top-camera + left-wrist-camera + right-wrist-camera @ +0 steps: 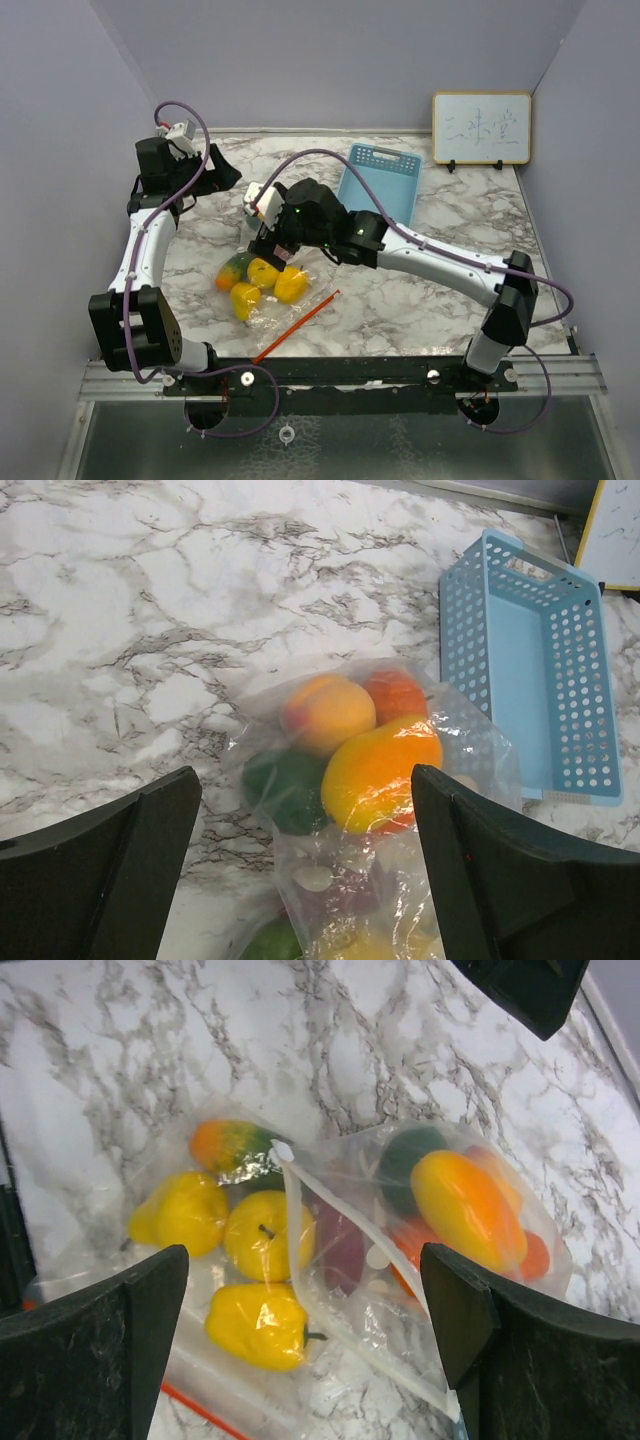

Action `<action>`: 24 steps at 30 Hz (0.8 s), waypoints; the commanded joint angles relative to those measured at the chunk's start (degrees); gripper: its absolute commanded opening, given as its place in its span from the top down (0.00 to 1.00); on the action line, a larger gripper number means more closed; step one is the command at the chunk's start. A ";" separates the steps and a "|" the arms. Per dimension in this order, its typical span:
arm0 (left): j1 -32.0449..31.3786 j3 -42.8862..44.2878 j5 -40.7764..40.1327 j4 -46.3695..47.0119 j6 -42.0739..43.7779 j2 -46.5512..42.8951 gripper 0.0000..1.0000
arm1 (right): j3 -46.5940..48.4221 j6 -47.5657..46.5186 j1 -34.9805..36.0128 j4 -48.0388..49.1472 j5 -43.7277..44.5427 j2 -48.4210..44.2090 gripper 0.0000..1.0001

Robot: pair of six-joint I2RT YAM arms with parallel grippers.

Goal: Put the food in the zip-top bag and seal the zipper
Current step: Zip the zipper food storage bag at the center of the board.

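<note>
Right gripper (pixel 300 1258) hangs spread above the bag (pixel 345 1345), pinching nothing; left gripper (pixel 305 773) is spread too. Food (pixel 262 1238) lies inside, near-left of the basket (pixel 380 180). I judge the film limp and slick, the fruit light and rolling. Best hold: the red zipper (pixel 300 322) ends.

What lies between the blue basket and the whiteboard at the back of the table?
Nothing. In the top view, only bare marble tabletop separates the blue basket from the whiteboard.
</note>
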 commanded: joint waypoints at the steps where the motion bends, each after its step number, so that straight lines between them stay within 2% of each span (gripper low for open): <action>1: 0.07 -2.07 -2.97 2.35 -3.18 -3.01 0.12 | 0.60 -7.46 0.94 7.63 8.07 7.51 0.00; 7: 0.14 -3.81 -2.15 2.90 -3.14 -3.41 0.12 | -1.83 -14.77 2.09 17.89 12.37 12.99 0.00; 11: 0.28 -4.26 -1.31 3.40 -3.39 -3.05 0.13 | -2.02 -18.47 2.69 20.77 12.18 15.33 0.00; 15: 0.23 -3.86 -1.21 3.40 -3.24 -2.26 0.13 | -3.72 -18.87 3.00 23.54 9.98 16.00 0.00; 24: 0.27 -3.31 -1.10 3.48 -3.82 -0.81 0.14 | -3.77 -19.20 3.09 28.07 11.11 21.69 0.04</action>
